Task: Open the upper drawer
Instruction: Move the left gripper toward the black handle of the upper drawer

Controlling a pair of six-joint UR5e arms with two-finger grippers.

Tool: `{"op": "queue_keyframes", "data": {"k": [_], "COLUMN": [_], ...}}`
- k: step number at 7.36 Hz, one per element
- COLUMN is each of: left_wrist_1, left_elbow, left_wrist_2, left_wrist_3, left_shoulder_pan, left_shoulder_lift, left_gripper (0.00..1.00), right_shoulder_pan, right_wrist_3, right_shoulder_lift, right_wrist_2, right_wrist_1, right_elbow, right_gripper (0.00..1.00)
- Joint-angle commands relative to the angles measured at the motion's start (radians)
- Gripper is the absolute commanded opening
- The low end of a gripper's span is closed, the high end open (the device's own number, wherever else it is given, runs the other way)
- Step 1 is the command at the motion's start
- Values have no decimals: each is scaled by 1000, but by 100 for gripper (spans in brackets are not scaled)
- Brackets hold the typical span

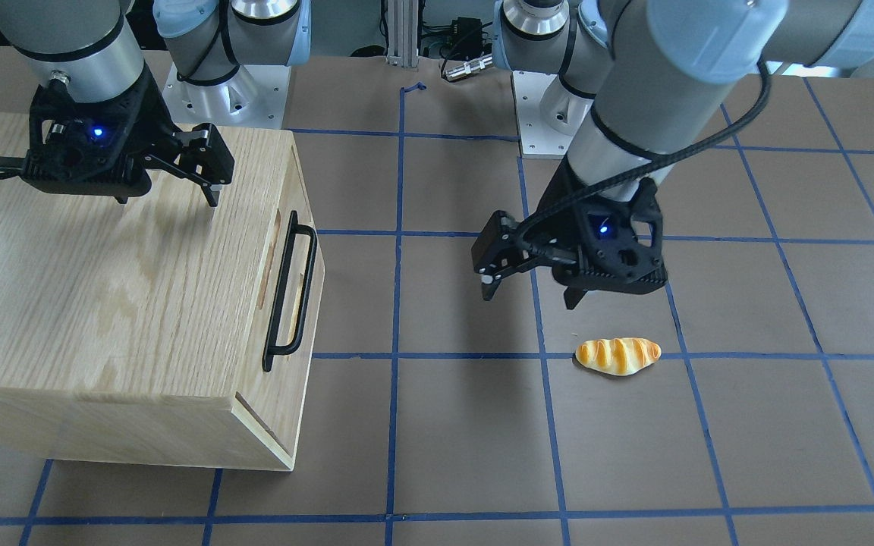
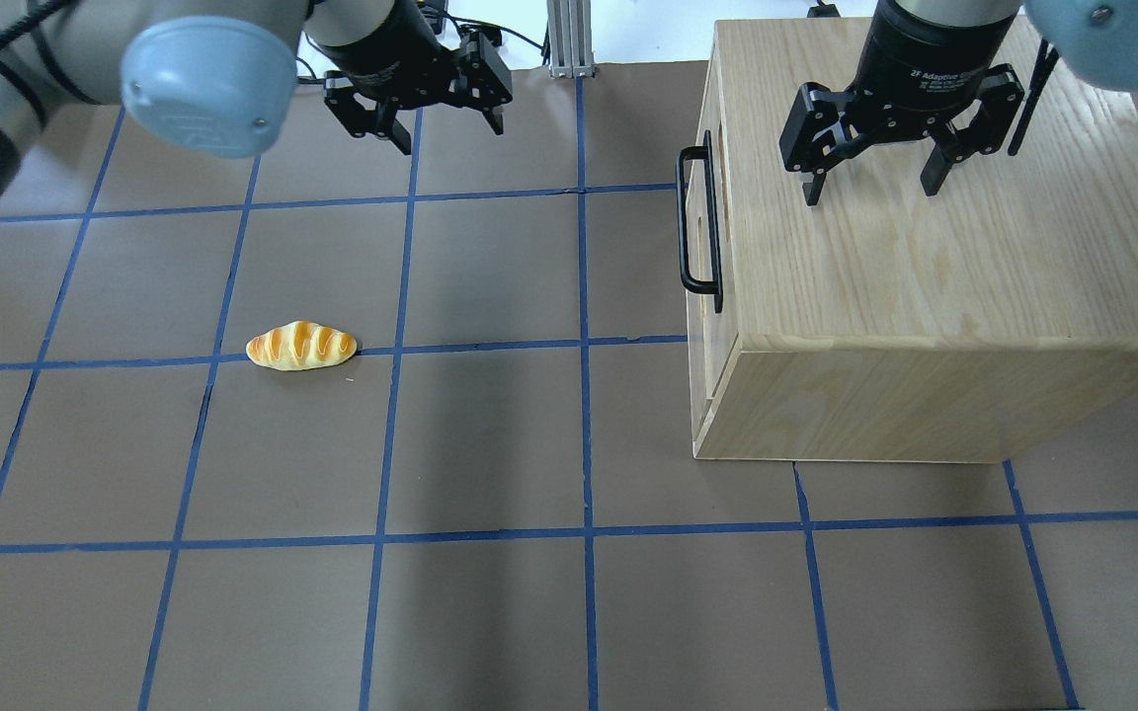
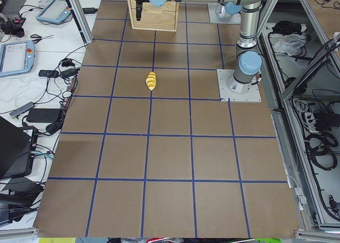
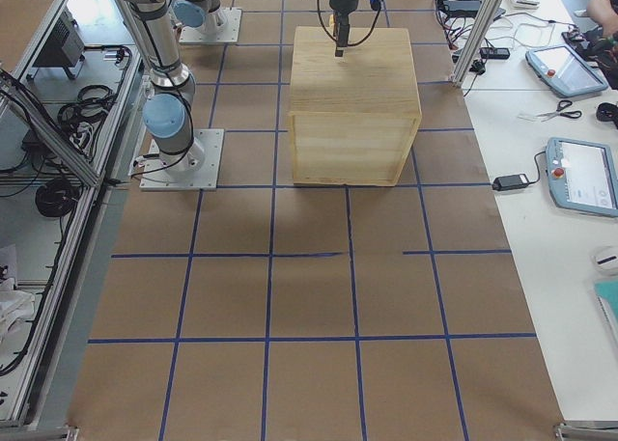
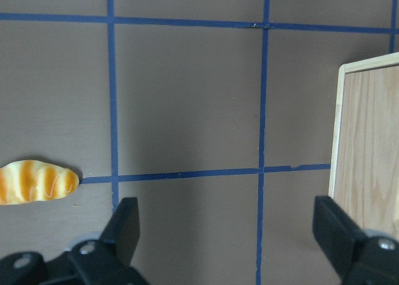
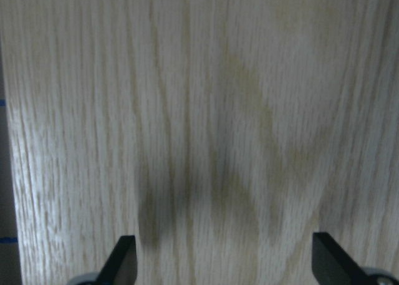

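Observation:
The oak cabinet (image 1: 103, 288) stands on the robot's right side of the table, its front facing the table's middle. The upper drawer's front (image 1: 306, 303) looks flush with the cabinet and carries the long black bar handle (image 1: 290, 292), which also shows in the overhead view (image 2: 699, 227). My right gripper (image 2: 871, 190) hangs open just above the cabinet's top, behind the handle; its wrist view shows only oak grain (image 6: 212, 123). My left gripper (image 2: 446, 128) is open and empty over bare table, well away from the handle. The drawer's interior is hidden.
A bread roll (image 1: 617, 355) lies on the brown, blue-taped table (image 2: 490, 444) below my left gripper's side; it also shows in the left wrist view (image 5: 37, 182), with a cabinet edge (image 5: 368, 148) at the right. No lower drawer seam (image 1: 259, 417) shows under the handle.

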Motion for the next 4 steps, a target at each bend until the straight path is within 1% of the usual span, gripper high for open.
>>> {"op": "queue_keyframes", "data": {"k": [1,2,4], "left_wrist_1": [117,142,144], "left_elbow": [9,10,10], "left_wrist_2": [-41,-54,-56], "left_wrist_3": [-185,-215,-267], "left_shoulder_pan": [-68,-82,-132], "left_shoulder_lift": [-82,-101,-108], "left_gripper": [100,100,100], "right_shoulder_pan": [1,1,1], "right_wrist_3": [1,-1,1], "right_shoulder_lift": [0,0,0], "right_wrist_2": [0,0,0], "right_wrist_1": [0,0,0], "right_elbow": [-1,-1,-1], "right_gripper": [100,100,100]}}
